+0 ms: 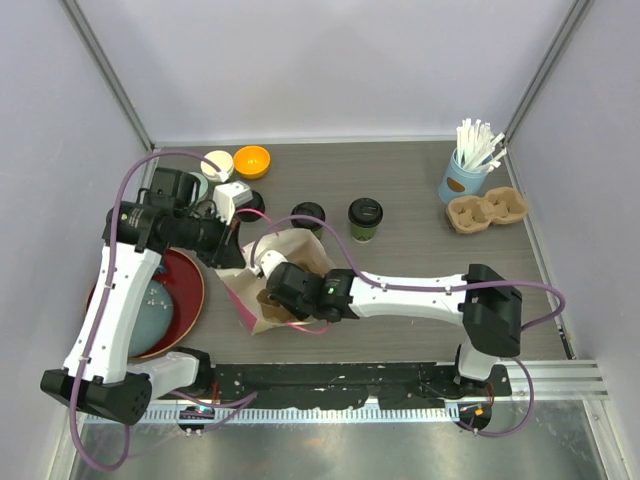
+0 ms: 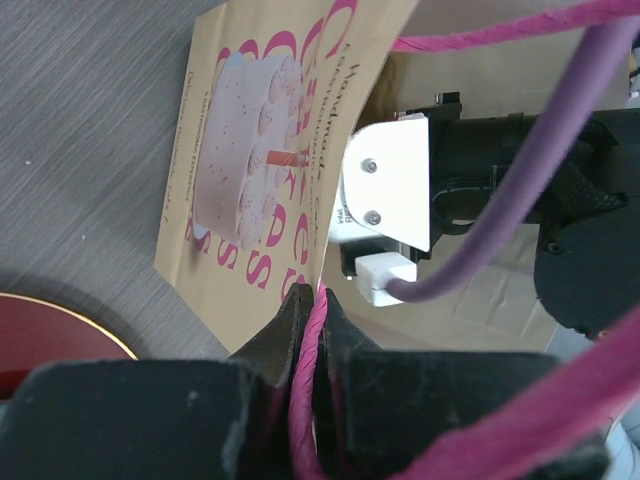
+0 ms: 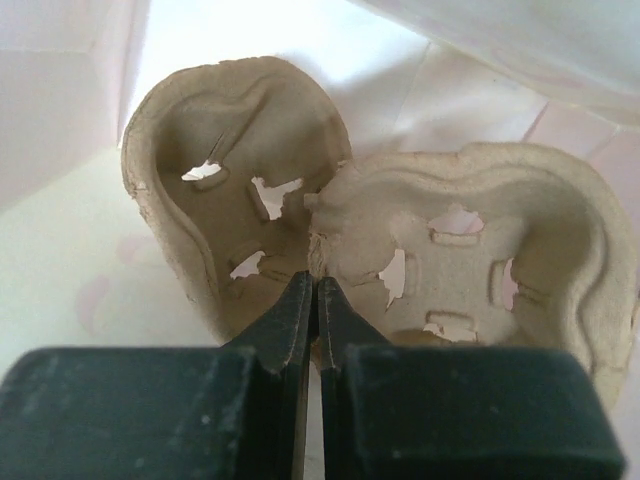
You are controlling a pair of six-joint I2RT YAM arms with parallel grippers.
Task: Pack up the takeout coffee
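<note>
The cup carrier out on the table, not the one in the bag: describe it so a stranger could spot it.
Go to the table's far right corner, where a light-blue cup of white straws stands. Beside it, on the near side, lies the tan pulp carrier with two empty wells; the other carrier sits inside the paper bag, pinched by the right gripper.

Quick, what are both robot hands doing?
Left gripper: shut on the bag handle.
Right gripper: shut on the cup carrier.
</note>
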